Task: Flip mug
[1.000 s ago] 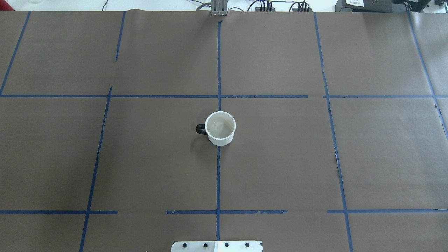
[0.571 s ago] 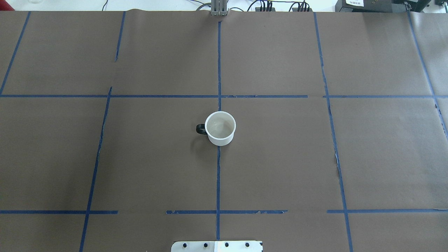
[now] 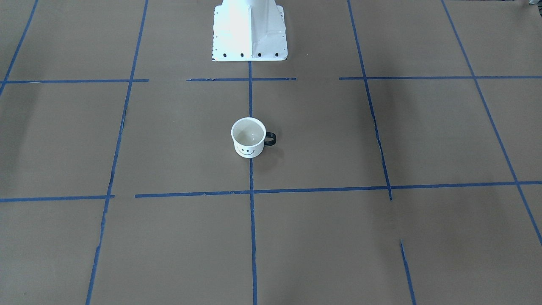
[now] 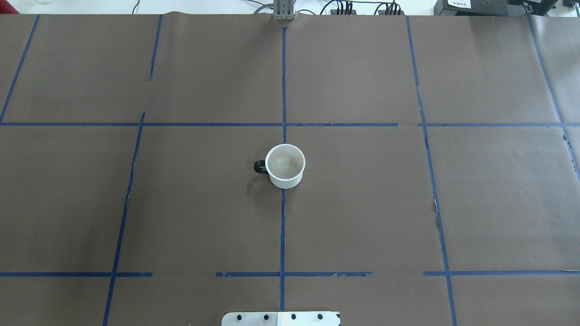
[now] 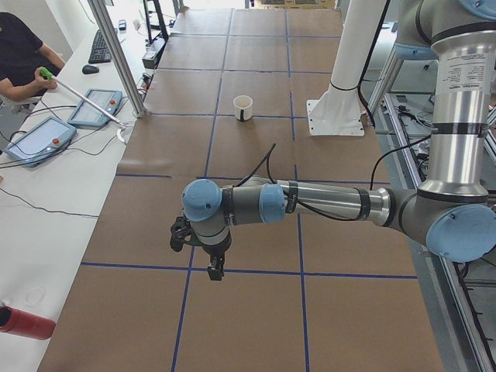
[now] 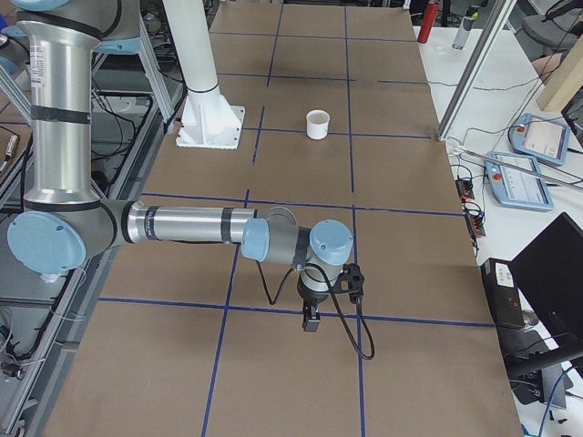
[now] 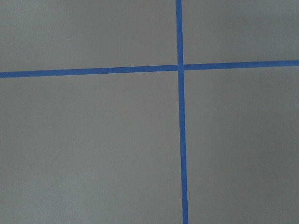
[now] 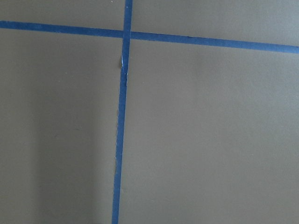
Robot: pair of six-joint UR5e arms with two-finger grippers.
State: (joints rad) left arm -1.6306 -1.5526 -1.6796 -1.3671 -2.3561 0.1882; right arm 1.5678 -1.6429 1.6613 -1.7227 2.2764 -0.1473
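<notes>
The white mug [image 4: 285, 166] stands upright, mouth up, at the middle of the brown table. Its black handle [image 4: 259, 167] points to the overhead view's left. The front-facing view shows the mug [image 3: 248, 137] with the black smiley face on the side away from the robot. It also shows small in the left side view [image 5: 243, 107] and the right side view [image 6: 317, 124]. My left gripper [image 5: 215, 270] hangs over the table's left end, far from the mug. My right gripper [image 6: 311, 320] hangs over the right end. I cannot tell whether either is open or shut.
The robot's white base plate [image 3: 249, 29] sits at the table's near edge behind the mug. Blue tape lines [image 4: 282, 226] cross the brown paper. Tablets [image 5: 35, 139] lie on the side bench and a person is beside it. Both wrist views show only paper and tape.
</notes>
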